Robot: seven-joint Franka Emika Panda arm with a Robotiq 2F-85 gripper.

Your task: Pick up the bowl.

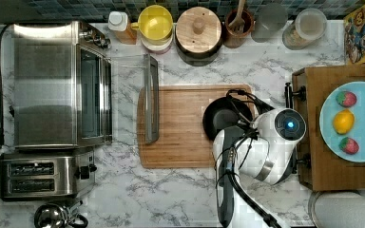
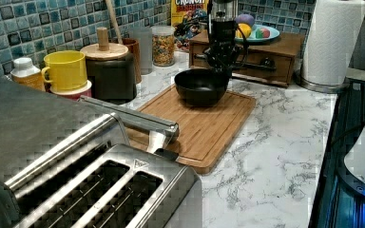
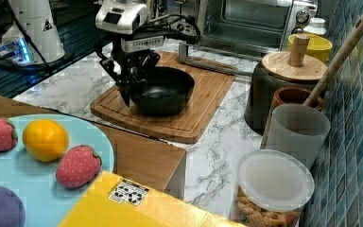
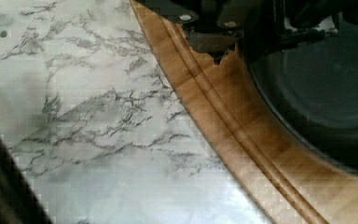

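The bowl (image 1: 222, 117) is small, round and matte black, and it stands upright on the wooden cutting board (image 1: 180, 128). It also appears in the left view as the bowl (image 2: 201, 86) and in the right view as the bowl (image 3: 165, 90). My gripper (image 3: 131, 90) is down at the bowl's rim, on the right view's left side of the bowl. In the left view the gripper (image 2: 221, 64) hangs over the bowl's far rim. In the wrist view the bowl (image 4: 321, 93) lies close beside the gripper, with the board's grooved edge (image 4: 223, 121) next to it.
An open toaster oven (image 1: 62, 85) with its door down, and a toaster (image 1: 38, 178), fill the top view's left. A yellow cup (image 1: 155, 22), a wood-lidded pot (image 1: 198, 33), a utensil jar and canisters line the back. A light blue plate (image 1: 356, 121) with fruit sits on a wooden box.
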